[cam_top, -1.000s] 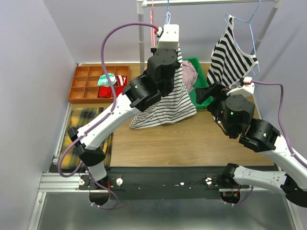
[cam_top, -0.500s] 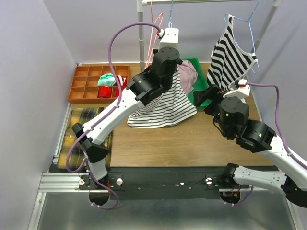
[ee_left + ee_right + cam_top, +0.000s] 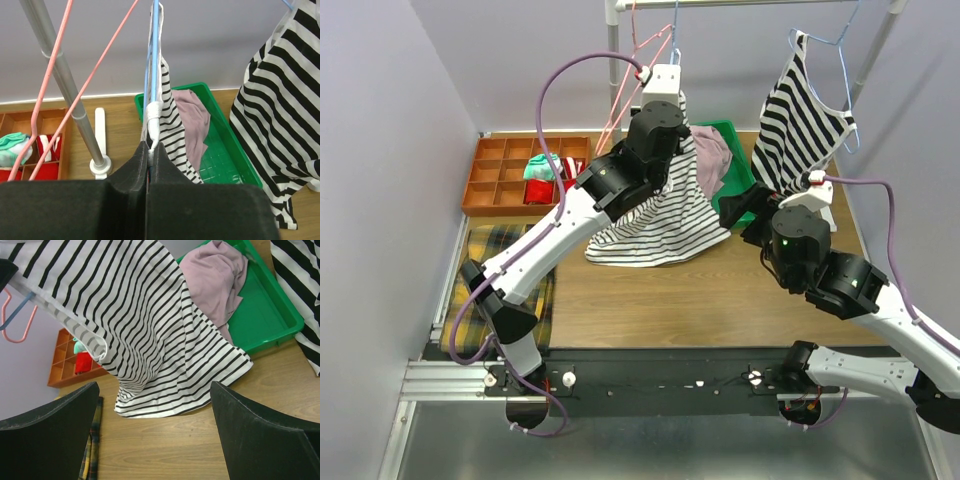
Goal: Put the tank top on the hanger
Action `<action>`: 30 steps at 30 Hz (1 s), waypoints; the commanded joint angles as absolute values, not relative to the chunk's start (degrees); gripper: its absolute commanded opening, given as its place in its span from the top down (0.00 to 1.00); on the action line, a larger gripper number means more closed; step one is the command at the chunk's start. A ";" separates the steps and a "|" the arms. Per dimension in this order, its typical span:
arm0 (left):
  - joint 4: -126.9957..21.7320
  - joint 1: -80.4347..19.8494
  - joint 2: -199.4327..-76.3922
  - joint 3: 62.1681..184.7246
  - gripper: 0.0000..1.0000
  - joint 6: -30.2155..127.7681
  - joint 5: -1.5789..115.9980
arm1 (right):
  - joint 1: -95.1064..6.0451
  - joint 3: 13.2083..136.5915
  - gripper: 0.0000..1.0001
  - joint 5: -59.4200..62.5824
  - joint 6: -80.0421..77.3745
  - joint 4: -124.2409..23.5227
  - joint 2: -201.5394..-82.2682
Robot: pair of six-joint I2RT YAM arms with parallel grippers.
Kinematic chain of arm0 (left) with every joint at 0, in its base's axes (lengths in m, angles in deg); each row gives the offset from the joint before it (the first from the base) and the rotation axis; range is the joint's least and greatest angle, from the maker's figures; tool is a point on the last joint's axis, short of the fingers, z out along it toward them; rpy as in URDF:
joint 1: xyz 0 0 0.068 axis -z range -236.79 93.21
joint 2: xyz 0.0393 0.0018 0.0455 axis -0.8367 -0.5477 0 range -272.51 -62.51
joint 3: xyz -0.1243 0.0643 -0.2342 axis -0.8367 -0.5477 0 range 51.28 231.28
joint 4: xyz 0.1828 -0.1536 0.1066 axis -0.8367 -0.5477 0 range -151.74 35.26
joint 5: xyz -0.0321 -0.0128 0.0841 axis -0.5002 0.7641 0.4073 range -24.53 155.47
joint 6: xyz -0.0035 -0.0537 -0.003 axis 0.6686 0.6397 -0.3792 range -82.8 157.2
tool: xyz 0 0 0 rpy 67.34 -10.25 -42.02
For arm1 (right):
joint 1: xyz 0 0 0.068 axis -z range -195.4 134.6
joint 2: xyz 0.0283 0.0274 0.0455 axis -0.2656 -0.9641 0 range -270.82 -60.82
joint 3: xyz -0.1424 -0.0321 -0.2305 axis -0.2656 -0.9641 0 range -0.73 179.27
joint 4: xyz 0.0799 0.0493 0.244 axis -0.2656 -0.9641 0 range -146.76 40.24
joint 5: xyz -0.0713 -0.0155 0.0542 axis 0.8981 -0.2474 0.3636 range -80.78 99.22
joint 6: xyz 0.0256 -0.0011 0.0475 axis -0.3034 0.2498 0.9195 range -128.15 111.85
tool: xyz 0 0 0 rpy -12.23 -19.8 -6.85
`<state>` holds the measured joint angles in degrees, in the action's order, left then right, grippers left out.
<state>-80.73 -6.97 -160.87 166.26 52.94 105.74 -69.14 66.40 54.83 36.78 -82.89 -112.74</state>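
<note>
The tank top [image 3: 660, 215], white with thin dark stripes, hangs from the light-blue hanger [image 3: 152, 50], and its hem rests on the table. My left gripper [image 3: 150, 147] is raised close under the rail. It is shut on the hanger wire where the white strap wraps it. The right wrist view shows the tank top [image 3: 165, 340] draped wide, with a bit of the blue hanger [image 3: 20, 310] at the left. My right gripper [image 3: 155, 385] is open and holds nothing. It hovers at the near end of the green tray, right of the tank top in the top view [image 3: 745, 205].
A pink-red hanger [image 3: 630, 80] hangs by the metal rack pole [image 3: 614, 80]. A bold-striped top [image 3: 800, 110] hangs at the right. A green tray [image 3: 735, 170] holds a pink garment [image 3: 710, 160]. An orange organiser [image 3: 510, 175] and a plaid cloth [image 3: 480, 270] lie at the left.
My left arm has lowered the hanger and tank top slightly, away from the rail, and the pink-red hanger has swung. The right arm has edged left toward the tank top.
</note>
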 commanded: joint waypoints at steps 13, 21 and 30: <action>-75.83 -6.35 -142.15 151.48 0.31 52.41 90.72 | -69.46 60.71 0.00 56.16 39.48 -84.21 -115.13; -77.49 -4.59 -137.74 149.98 0.26 47.05 80.43 | -69.28 57.10 0.00 53.26 40.98 -83.51 -121.28; -79.27 -0.02 -138.54 142.72 0.28 47.74 80.59 | -64.10 47.09 0.00 45.53 43.44 -80.97 -121.38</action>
<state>-78.53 -1.51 -138.08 148.81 47.68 82.20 -66.56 52.19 50.24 41.06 -82.36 -122.58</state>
